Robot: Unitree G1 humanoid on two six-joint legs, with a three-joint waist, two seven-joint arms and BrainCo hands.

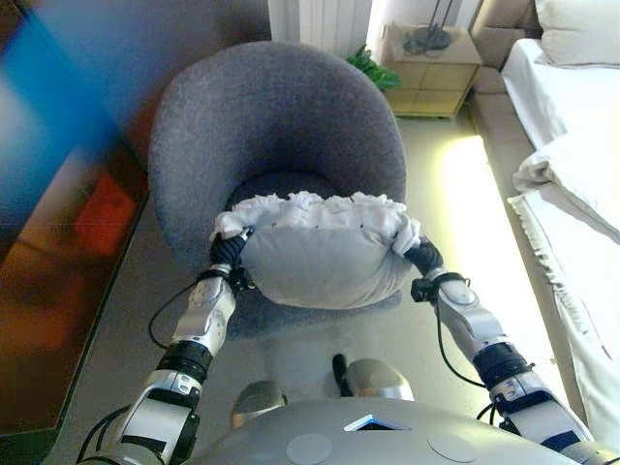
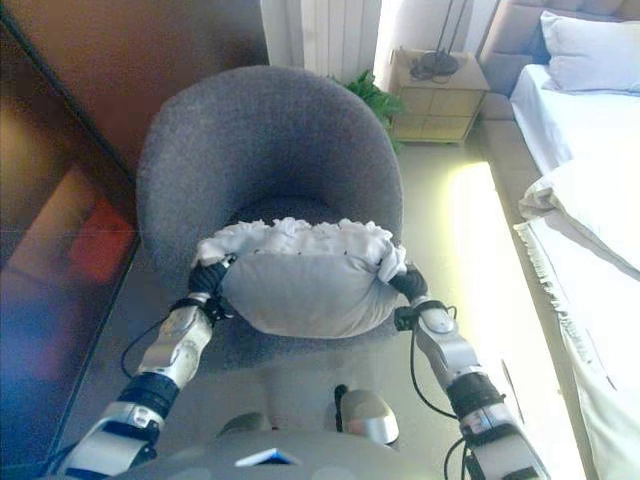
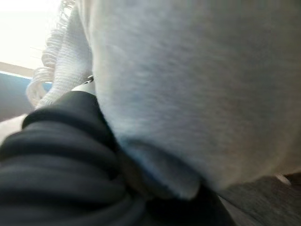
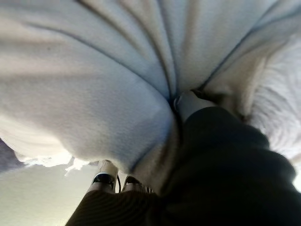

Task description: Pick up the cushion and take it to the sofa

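Overhead, from the left eye, one pale grey cushion (image 1: 325,262) with a white frilled edge sits pressed between two hands, just above the front of one round grey armchair (image 1: 276,155). The left hand (image 1: 229,254) presses its left end and the right hand (image 1: 423,257) its right end. Behind the armchair stand one green plant (image 1: 373,68) and one wooden nightstand (image 1: 431,73); one bed (image 1: 572,165) with white bedding runs along the right side. The armchair stands directly ahead.

The right eye shows the same layout, with one pillow (image 2: 590,55) at the bed's head.

The left wrist view shows cushion fabric filling the frame against the dark cover; the fingers are buried, so their state cannot be told.

The right wrist view is alike: fabric creases round the hand, fingers hidden, state unclear.
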